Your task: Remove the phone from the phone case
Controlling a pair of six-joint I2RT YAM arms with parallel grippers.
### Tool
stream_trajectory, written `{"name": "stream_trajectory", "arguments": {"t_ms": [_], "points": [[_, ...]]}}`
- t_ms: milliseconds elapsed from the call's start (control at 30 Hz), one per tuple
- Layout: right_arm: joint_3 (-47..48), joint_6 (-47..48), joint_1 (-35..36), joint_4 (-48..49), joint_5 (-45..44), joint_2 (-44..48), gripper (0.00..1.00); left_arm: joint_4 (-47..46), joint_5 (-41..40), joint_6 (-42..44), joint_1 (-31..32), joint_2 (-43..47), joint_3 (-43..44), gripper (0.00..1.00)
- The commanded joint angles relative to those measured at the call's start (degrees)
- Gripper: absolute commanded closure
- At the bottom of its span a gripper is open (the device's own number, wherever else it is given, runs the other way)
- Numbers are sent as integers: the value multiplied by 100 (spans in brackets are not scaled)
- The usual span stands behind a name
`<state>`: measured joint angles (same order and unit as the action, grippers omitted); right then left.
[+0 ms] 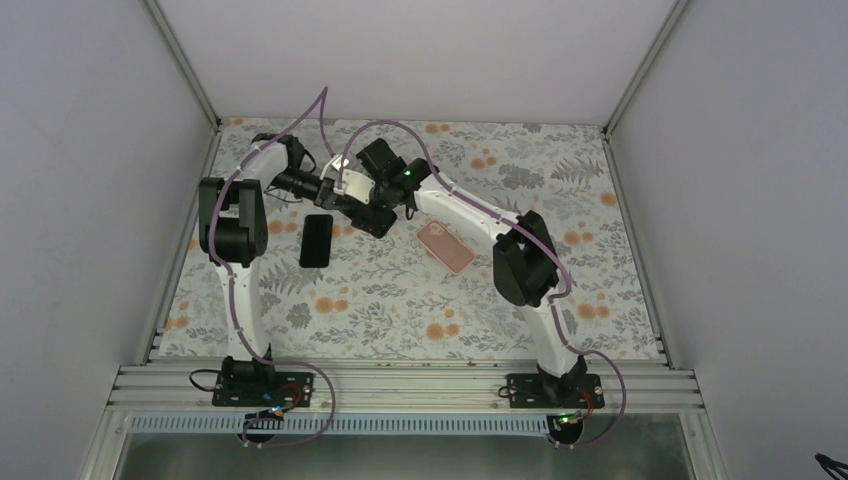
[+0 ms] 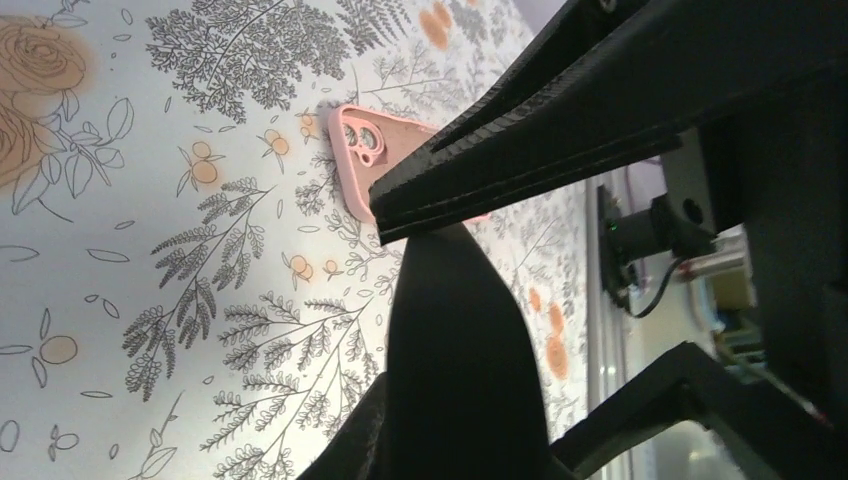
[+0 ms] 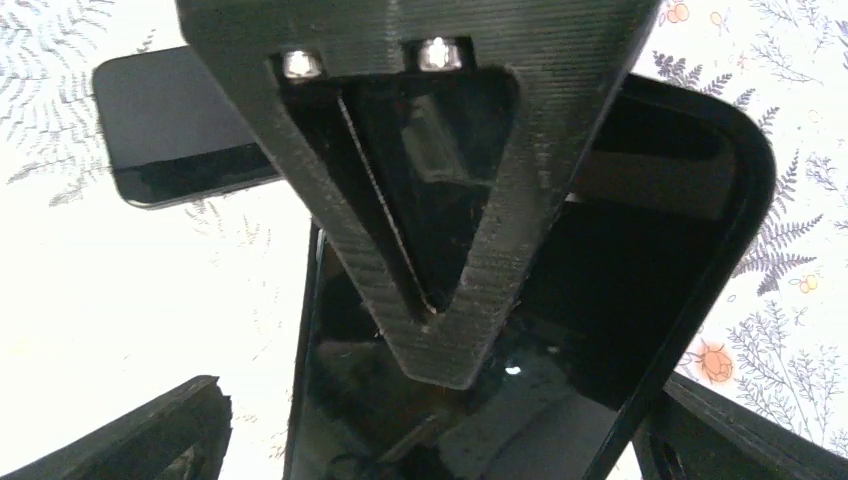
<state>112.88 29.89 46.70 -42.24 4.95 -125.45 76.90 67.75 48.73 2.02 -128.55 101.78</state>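
White arms (image 1: pixel 245 310), black joints (image 1: pixel 525 262), purple cables (image 1: pixel 300 118)

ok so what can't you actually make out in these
- Right wrist view: the left finger blocks the inside of the black case and covers part of the phone.
- Left wrist view: the right finger hides most of the pink case.
- Top view: the left arm and right arm crowd over the black case, so the grip is unclear.

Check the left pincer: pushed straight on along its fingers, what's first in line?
Probably the right pincer, just past the left pincer in its wrist view; depth is unclear. The black case it pinches would ride along.
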Motion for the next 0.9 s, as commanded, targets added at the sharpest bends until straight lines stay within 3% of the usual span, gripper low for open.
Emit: {"name": "stream_trajectory", "arguments": {"t_ms": [0,200,333,567,700,867], "points": [[190,140,-228,-398,921,510,0,-486,-336,22,98,713,125,85],[-11,472,-836,-1117,1994,1099,0,-735,-958,-9,247,1191,483,86],[-708,983,-1299,-1269,2914,1726,0,-1151,-1557,83,404,1690,458,88],[-2138,1955,-1514,-787,3117,2246,6,-2568,-2013,631,979,2987,-926,89],[-2207,2160,-1725,-652,3170,2101,8,-3257,-1841,1275,1217,3760,-1894,89],[-2147,2456,-1961,-676,3422,1944,14,-3103,-1906,1782,1449,3890,-2103,89]]}}
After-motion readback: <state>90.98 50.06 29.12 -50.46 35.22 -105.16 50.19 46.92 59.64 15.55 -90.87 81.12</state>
